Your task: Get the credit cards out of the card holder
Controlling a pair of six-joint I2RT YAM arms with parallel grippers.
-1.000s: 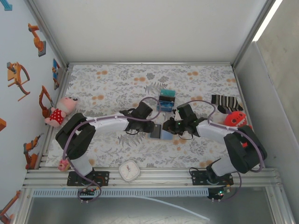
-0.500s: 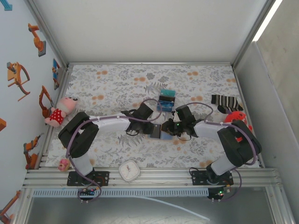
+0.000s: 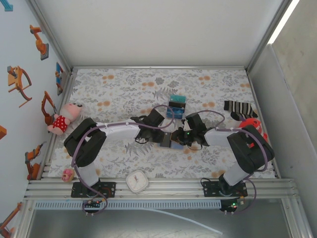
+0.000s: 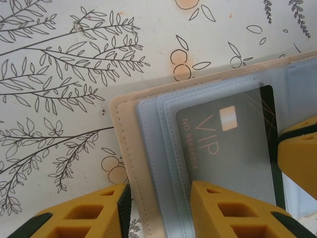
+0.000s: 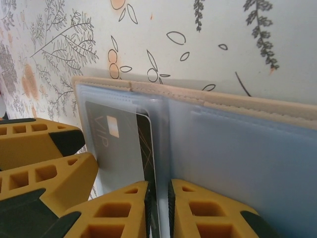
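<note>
Top external view: a pink doll (image 3: pixel 64 118) lies at the left edge of the tabletop (image 3: pixel 119 84). Mid-tabletop, the left pincer (image 3: pixel 161 136) and right pincer (image 3: pixel 180 138) flank the open card holder (image 3: pixel 170 142), just in front of a teal block (image 3: pixel 176 106). In the left wrist view, the left fingers (image 4: pixel 233 210) stand apart and straddle the holder's tan edge, one lying over the grey VIP card (image 4: pixel 223 144). In the right wrist view, the right fingers (image 5: pixel 208 213) are nearly together, over that card's edge but not yet gripping it.
</note>
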